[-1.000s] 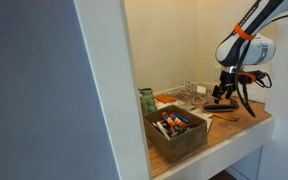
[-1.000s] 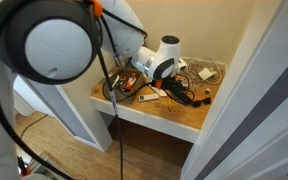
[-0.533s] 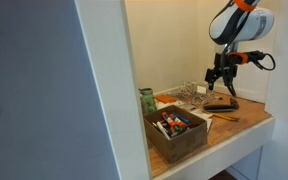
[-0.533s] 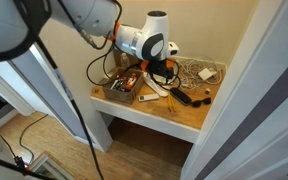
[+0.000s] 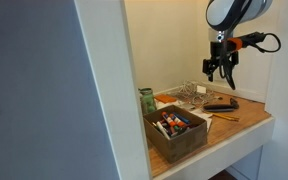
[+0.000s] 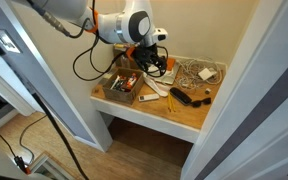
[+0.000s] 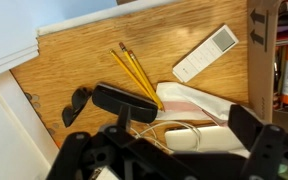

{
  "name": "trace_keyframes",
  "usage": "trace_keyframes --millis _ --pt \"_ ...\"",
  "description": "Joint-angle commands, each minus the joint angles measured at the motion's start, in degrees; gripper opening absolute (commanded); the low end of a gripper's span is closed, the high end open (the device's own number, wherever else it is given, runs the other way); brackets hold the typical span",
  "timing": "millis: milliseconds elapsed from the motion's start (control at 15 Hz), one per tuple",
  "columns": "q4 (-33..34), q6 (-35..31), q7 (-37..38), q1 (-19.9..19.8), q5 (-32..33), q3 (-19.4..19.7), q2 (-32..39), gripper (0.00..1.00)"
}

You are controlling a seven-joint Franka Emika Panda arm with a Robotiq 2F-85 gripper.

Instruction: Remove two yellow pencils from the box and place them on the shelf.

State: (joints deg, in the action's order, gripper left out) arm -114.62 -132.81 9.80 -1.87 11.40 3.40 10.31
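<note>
Gripper (image 5: 218,72) hangs above the shelf (image 5: 248,119) — jaws apart, holding nothing. Yellow pencils (image 7: 134,72) lie side by side on the wood; box (image 5: 177,133) near-left.

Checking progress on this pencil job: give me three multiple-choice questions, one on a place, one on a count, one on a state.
1. Where do the yellow pencils lie? A in the box; B on the shelf; C on the floor.
2. How many lie there? A one; B three; C four.
3. The gripper is: A open, empty; B shut on a pencil; C shut on a marker.
Answers: 1 B, the wrist view shows them on bare wood. 2 B, three lie side by side. 3 A, its jaws stand apart, nothing between.
</note>
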Motion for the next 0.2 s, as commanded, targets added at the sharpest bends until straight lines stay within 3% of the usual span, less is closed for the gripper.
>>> trace_keyframes --millis 0,133 --pt "0.1 0.2 -0.1 0.2 -0.1 0.3 0.0 1.00" --pt "-0.1 0.2 -0.1 0.2 0.0 0.5 0.0 1.00"
